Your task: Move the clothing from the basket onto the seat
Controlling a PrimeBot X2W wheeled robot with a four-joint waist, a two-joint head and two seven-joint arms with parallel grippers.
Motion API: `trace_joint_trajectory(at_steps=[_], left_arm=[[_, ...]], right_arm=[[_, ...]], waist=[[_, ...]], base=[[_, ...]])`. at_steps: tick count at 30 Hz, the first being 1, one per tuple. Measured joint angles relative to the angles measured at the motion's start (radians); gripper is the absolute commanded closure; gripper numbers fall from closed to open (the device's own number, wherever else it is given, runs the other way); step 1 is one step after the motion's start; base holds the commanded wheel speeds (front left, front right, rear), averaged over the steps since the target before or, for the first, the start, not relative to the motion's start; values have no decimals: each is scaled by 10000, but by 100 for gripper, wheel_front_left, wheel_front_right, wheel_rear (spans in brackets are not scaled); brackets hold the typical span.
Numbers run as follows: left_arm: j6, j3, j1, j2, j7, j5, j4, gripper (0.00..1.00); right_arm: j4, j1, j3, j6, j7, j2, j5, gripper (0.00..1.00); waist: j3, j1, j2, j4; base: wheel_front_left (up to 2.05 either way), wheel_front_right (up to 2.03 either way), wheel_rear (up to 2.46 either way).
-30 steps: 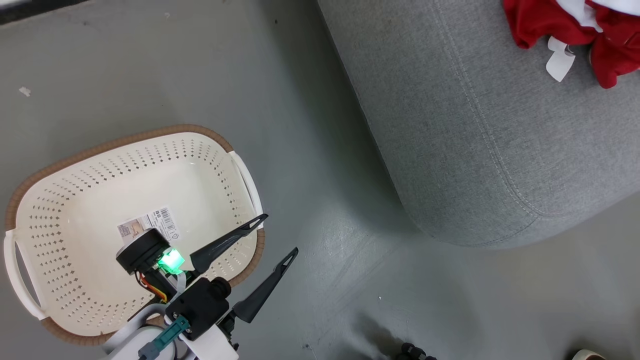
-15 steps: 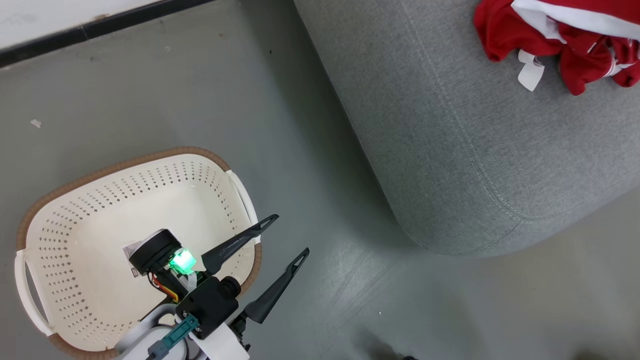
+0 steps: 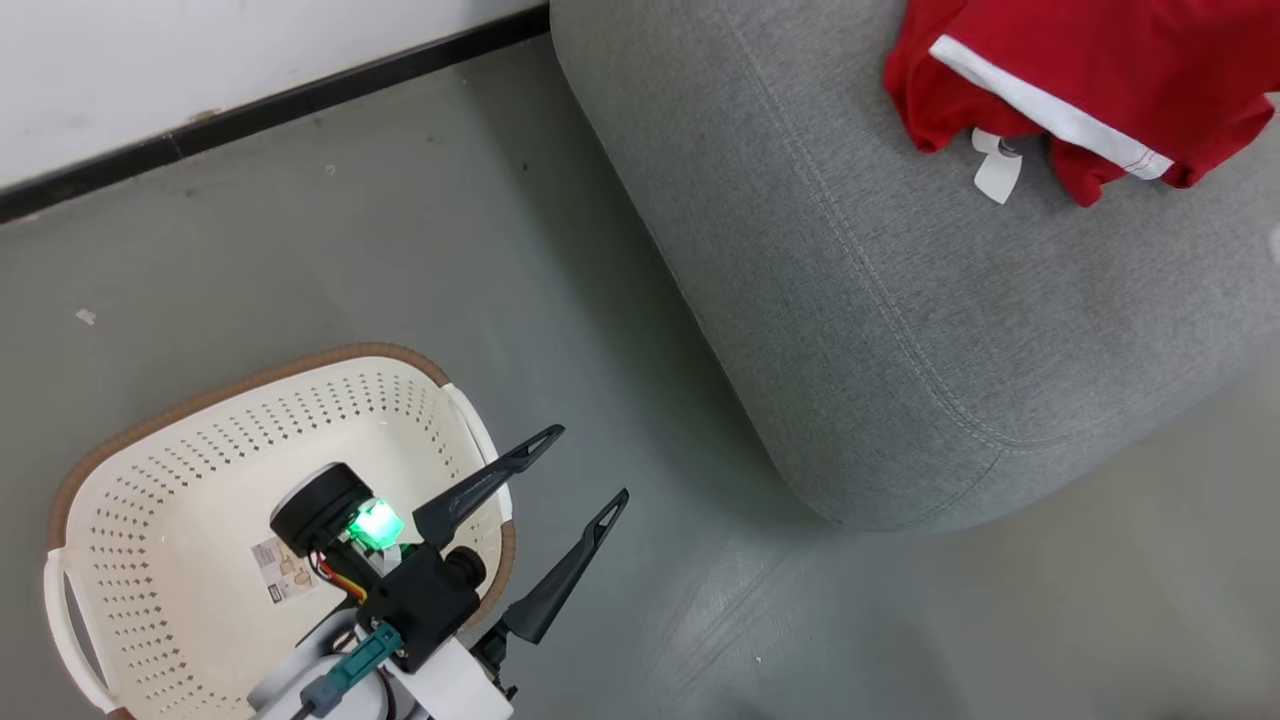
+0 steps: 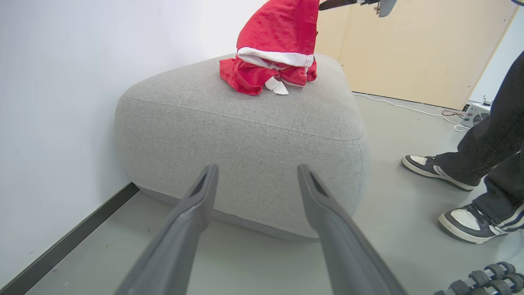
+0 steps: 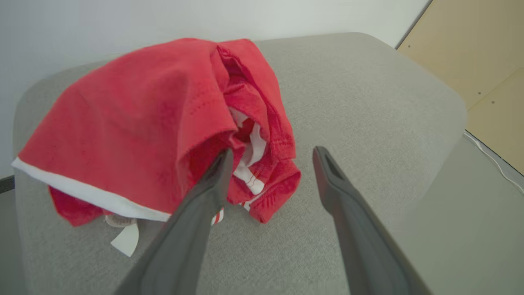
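Loosely, left fingers [image 3: 480,490] splay empty by the basket [image 3: 200,420]; right fingers [image 5: 350,213] gape above the clothing [image 5: 123,102].

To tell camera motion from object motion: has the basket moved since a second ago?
No. The basket sits lower in the head view, but the seat shifted with it, gap unchanged: the camera moved.
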Motion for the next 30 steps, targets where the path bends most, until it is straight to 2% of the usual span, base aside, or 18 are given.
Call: trace_joint_trajectory(at_steps=[8, 21, 27, 30], left_arm=[[0, 105, 282, -132, 0, -15, 33, 0], [-2, 606, 286, -675, 0, -4, 15, 0], [-2, 792, 304, -838, 0, 21, 15, 0], [-2, 930, 413, -1001, 0, 21, 13, 0]], right_arm=[[-153, 80, 437, 0, 309, -98, 65, 0], [-1480, 81, 0, -2, -82, -453, 1049, 0], [-2374, 93, 192, -2, -552, -336, 1584, 0], [-2861, 182, 522, -2, -669, -40, 1935, 0]], waist=[[-408, 0, 0, -75], [-1156, 0, 0, -53], [-1485, 0, 0, 13], [-1691, 0, 0, 72]], base=[[0, 0, 0], [0, 0, 0], [0, 0, 0], [0, 0, 0]])
